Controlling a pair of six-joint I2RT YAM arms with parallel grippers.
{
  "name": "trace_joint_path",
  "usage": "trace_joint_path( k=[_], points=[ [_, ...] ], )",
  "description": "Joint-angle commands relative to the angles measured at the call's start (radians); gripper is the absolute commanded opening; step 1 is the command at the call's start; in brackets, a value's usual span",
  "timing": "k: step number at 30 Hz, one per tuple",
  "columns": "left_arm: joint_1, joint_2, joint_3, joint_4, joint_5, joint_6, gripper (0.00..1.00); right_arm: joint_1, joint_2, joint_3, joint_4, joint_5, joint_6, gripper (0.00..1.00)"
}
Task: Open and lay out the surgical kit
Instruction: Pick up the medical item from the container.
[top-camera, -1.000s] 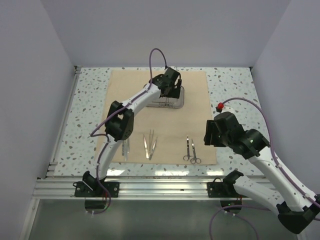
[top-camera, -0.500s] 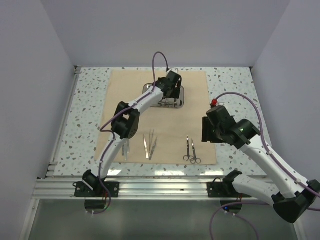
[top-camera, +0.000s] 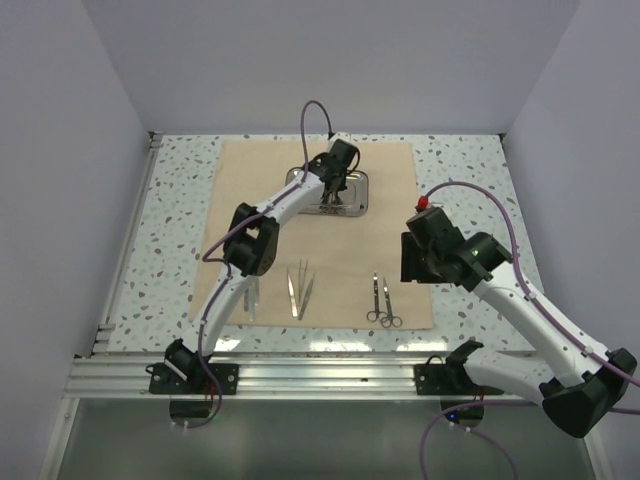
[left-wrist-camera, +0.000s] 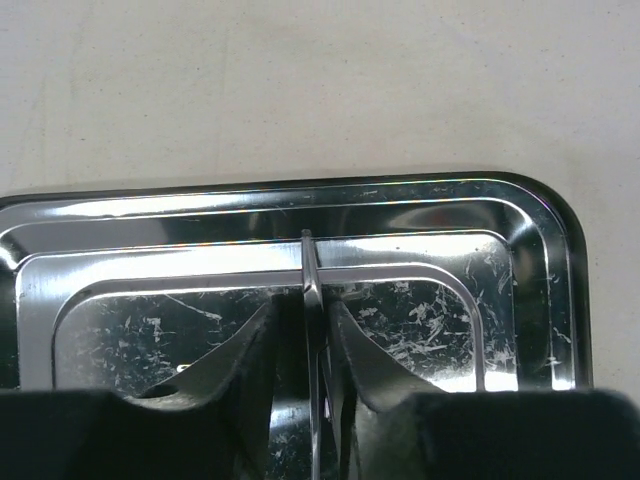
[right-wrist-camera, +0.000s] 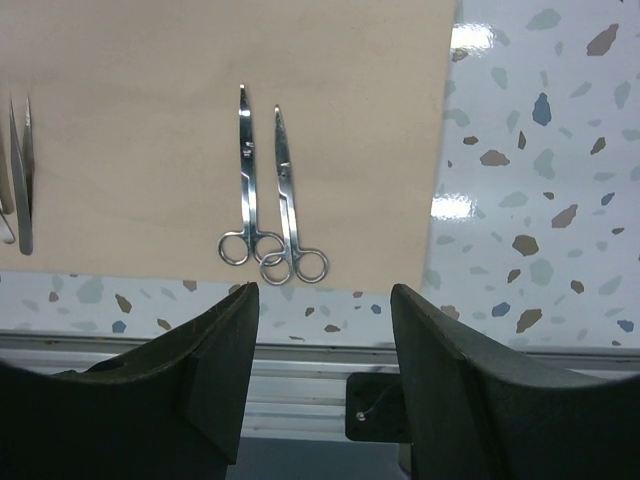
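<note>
The white speckled terrazzo table (top-camera: 470, 165) filled the floor of the cell, and the beige-tan rectangular cloth wrap (top-camera: 390, 200) lay opened flat across its middle; from overhead, the left arm reached long to 12 o'clock on the cloth, while the right arm hung over the cloth's edge at about 4 o'clock. The small shiny rectangular steel tray (top-camera: 362, 198) with rounded corners sat on the cloth at 12 o'clock; the left gripper (top-camera: 333, 190) was down inside it. On the left wrist camera, there it was: its black fingers (left-wrist-camera: 255, 340) were pinched in on a thin silver instrument (left-wrist-camera: 312, 290) standing edge-on over the tray floor; tweezers or scissors, I could not tell. The right gripper (right-wrist-camera: 325, 295) hovered with its fingers well spread, nothing between them; two slim silver scissors (right-wrist-camera: 248, 180) lay side by side on the cloth at 5 o'clock, rings overlapping at the near edge. Several thin silver tweezers (top-camera: 300, 285) lay at 6 o'clock, just left of the scissors.
</note>
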Motion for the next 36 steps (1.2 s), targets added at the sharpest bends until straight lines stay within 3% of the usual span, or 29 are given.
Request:
trace_joint_path(
  k=[1, 4, 5, 13, 18, 36],
  points=[
    [0.012, 0.088, -0.054, -0.147, 0.026, 0.033, 0.27, -0.001, 0.007, 0.039, 0.011, 0.032, -0.015, 0.59],
    [0.011, 0.075, -0.086, -0.173, 0.014, 0.059, 0.13, 0.0, 0.006, 0.036, 0.014, 0.036, -0.015, 0.59],
    [0.011, 0.068, -0.091, -0.181, 0.008, 0.065, 0.0, -0.001, 0.004, 0.032, 0.016, 0.039, -0.015, 0.59],
    [0.017, 0.026, -0.169, -0.204, -0.006, 0.122, 0.0, -0.001, -0.014, 0.015, 0.03, 0.035, -0.016, 0.59],
    [0.025, -0.112, -0.235, -0.151, -0.017, 0.133, 0.0, 0.0, -0.023, 0.018, 0.039, 0.029, -0.018, 0.59],
    [0.1, -0.35, -0.136, -0.173, 0.055, 0.082, 0.0, 0.0, -0.048, 0.016, 0.068, -0.011, -0.001, 0.57]
  ],
)
